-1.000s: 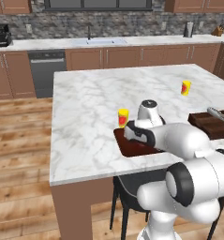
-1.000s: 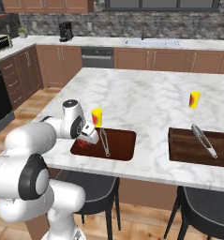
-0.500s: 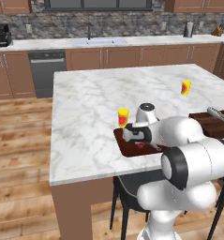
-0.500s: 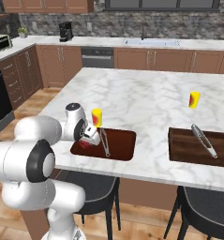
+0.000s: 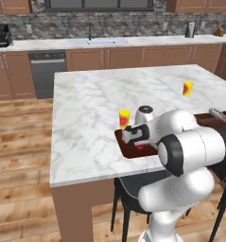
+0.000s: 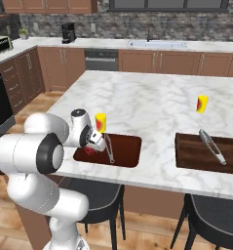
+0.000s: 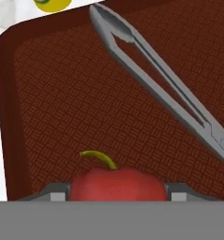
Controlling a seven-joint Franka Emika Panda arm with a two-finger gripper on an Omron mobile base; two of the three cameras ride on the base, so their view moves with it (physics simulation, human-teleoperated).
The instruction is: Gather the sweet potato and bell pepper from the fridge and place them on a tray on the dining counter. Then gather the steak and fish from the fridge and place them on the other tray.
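Note:
My gripper (image 7: 117, 199) is shut on a red bell pepper (image 7: 117, 185) with a curved green stem. It holds the pepper just above the near left part of a dark brown tray (image 7: 62, 93). From the two base views, the gripper (image 6: 92, 145) and pepper (image 6: 90, 150) hang over that tray (image 6: 127, 150) at the dining counter's front edge (image 5: 129, 151). A second brown tray (image 6: 205, 156) lies further right on the counter. The sweet potato, steak, fish and fridge are out of view.
Grey tongs (image 7: 165, 89) lie across the tray under the hand, and another pair of tongs (image 6: 213, 146) rests on the second tray. A yellow cup (image 6: 100, 122) stands just behind the first tray, another yellow cup (image 6: 202, 104) further right. Dark stools (image 6: 96, 193) stand below the counter.
The arm's elbow has swung in closer over the counter edge. The hand, with the pepper still in it, has shifted only slightly above the tray.

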